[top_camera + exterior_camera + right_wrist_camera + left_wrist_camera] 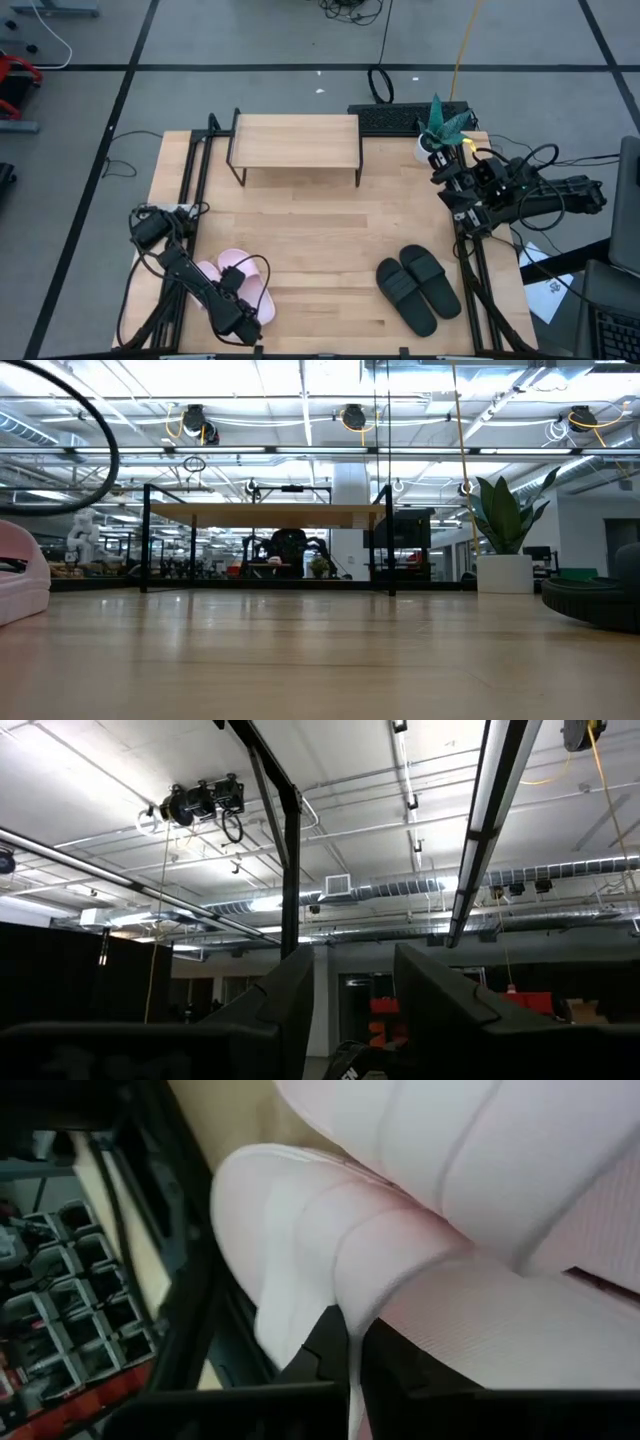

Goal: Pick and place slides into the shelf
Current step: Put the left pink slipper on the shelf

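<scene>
Two pale pink slides lie side by side near the table's near-left corner; one shows at the low view's left edge. My left gripper is at their left side, shut on one of them. Two black slides rest sole-down near the table's near-right part, touched by nothing. The shelf stands on its black legs by the far edge, its top bare. My right gripper waits open at the table's right edge, pointing up at the ceiling. My left gripper pinches a thin pale pink edge of one pink slide between its two fingers, at the slide's left side, about midway along. The fingers come from the table's near side, low over the wood. Whether the slide is lifted, I cannot tell.
A potted plant and a black keyboard sit at the far-right corner beside the shelf. Bare wood stretches between the slides and the shelf. Black frame rails run along the table's left and right edges.
</scene>
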Controlling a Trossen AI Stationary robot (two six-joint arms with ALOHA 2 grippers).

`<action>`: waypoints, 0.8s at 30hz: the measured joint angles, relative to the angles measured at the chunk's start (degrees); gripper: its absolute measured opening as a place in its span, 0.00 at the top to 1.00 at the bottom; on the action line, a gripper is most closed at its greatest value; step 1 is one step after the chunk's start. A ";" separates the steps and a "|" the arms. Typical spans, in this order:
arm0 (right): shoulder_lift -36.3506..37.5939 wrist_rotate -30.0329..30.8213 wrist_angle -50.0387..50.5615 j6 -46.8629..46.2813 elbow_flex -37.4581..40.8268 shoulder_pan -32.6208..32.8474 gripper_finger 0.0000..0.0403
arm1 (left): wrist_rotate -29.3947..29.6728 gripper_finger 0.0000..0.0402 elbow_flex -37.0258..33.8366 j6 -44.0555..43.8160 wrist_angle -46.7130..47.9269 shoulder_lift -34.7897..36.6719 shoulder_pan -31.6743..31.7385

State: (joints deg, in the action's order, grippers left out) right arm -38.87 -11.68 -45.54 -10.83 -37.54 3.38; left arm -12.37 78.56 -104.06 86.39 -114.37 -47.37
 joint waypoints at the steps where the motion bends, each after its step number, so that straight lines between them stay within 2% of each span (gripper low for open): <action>1: 0.00 0.12 0.00 0.00 -0.02 -0.02 0.68 | 0.10 1.00 0.66 -0.15 1.35 -0.02 0.00; 9: -0.02 1.39 0.17 0.00 0.00 -0.02 0.68 | -0.46 1.00 4.82 -1.28 3.50 0.55 -0.70; 17: -0.02 1.39 0.19 0.00 -0.02 -0.02 0.68 | -2.24 1.00 5.47 -3.16 3.62 0.55 -1.65; 24: -0.02 1.61 0.33 0.00 -0.02 -0.02 0.68 | -0.09 1.00 10.15 -3.85 3.42 2.18 -1.64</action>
State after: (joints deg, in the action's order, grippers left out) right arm -38.89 -10.07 -45.20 -10.83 -37.56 3.36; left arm -12.46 88.71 -107.91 89.81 -112.19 -49.01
